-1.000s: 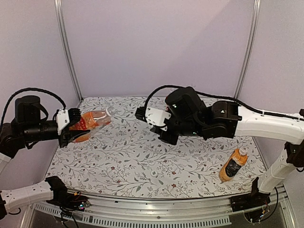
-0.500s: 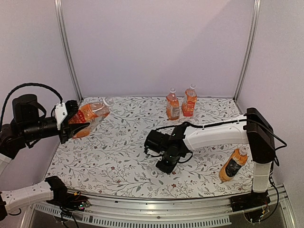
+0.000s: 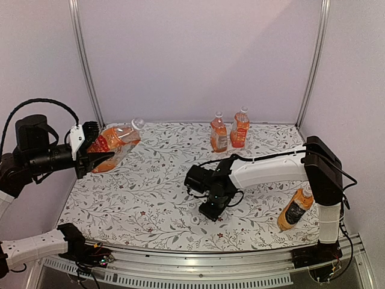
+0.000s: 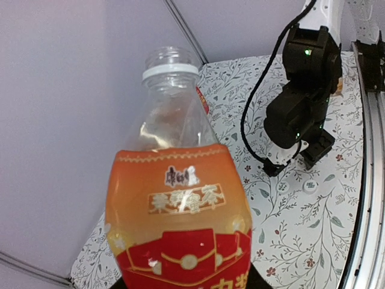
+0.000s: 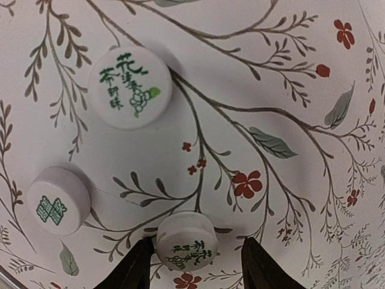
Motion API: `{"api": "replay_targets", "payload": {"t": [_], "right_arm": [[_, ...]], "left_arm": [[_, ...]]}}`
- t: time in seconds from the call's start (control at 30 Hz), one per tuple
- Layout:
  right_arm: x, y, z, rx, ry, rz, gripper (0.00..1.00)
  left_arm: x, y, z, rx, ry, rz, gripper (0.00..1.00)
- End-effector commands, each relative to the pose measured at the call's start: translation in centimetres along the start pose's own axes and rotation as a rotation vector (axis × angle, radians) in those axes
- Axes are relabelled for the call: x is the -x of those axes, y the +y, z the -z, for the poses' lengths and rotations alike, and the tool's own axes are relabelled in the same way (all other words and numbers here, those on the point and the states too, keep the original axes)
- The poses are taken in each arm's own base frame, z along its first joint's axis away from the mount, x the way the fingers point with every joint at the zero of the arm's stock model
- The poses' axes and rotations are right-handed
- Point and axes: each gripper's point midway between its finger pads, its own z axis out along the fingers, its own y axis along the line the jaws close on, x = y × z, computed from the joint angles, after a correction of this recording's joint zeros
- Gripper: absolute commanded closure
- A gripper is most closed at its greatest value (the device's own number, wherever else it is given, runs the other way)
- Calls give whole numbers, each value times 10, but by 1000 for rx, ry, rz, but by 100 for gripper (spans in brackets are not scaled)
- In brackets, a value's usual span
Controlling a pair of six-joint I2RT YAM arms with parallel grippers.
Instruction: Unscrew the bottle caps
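Note:
My left gripper point(image 3: 91, 155) is shut on an orange-labelled bottle point(image 3: 114, 143), held off the table and tilted at the left. In the left wrist view the bottle point(image 4: 179, 205) has a bare neck point(image 4: 171, 59) with no cap on it. My right gripper point(image 3: 212, 208) is down at the table, open. A white cap point(image 5: 187, 241) lies flat between its fingers point(image 5: 136, 268), close to the left one and apart from the right one. Two more loose caps point(image 5: 130, 88) point(image 5: 58, 200) lie nearby on the cloth.
Two uncapped bottles point(image 3: 218, 133) point(image 3: 240, 128) stand upright at the back of the flowered table point(image 3: 150, 192). A dark-labelled, capped bottle point(image 3: 295, 209) lies near the right edge, beside the right arm's base. Metal posts stand at the back corners.
My right arm came down from near the held bottle's mouth to the table, and its jaws opened around the cap. The left arm lifted its bottle slightly.

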Motion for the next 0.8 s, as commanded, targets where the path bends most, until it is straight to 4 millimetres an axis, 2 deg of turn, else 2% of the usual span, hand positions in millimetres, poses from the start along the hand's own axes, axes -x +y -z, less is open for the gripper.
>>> {"api": "replay_targets", "payload": {"t": [0.0,0.13,0.27,0.3,0.37,0.4,0.43,0.5,0.53,0.57,0.63,0.7,0.77], "right_arm": [[-5,0,6,5,45,-25,41],[9,-9,44,-20,-13,-15,33],[41,-17,118,-21,-188,14,13],[51,-18,146,-11,-268,33,11],[72,-6,196,58,-436,84,9],[79,6,228,116,-548,134,9],[87,20,251,167,-652,217,9],[95,55,304,316,-885,376,9],[101,65,348,352,-1079,452,7],[102,73,378,393,-1218,498,5],[101,80,426,439,-1444,558,4],[104,83,460,474,-1569,574,4],[112,92,474,536,-1596,597,6]], "left_arm": [[13,3,8,4,-45,7,76],[19,-1,16,-8,-75,11,76],[29,-13,23,-79,-117,23,76],[32,-17,24,-105,-130,30,76],[39,-26,29,-161,-159,49,76],[43,-31,31,-194,-173,56,76],[46,-36,34,-228,-185,64,76],[52,-46,40,-295,-208,73,75],[54,-51,42,-327,-215,78,75],[55,-55,44,-352,-220,83,75],[57,-59,46,-380,-229,86,75],[60,-59,47,-387,-234,85,75],[61,-58,48,-389,-234,82,75]]}}
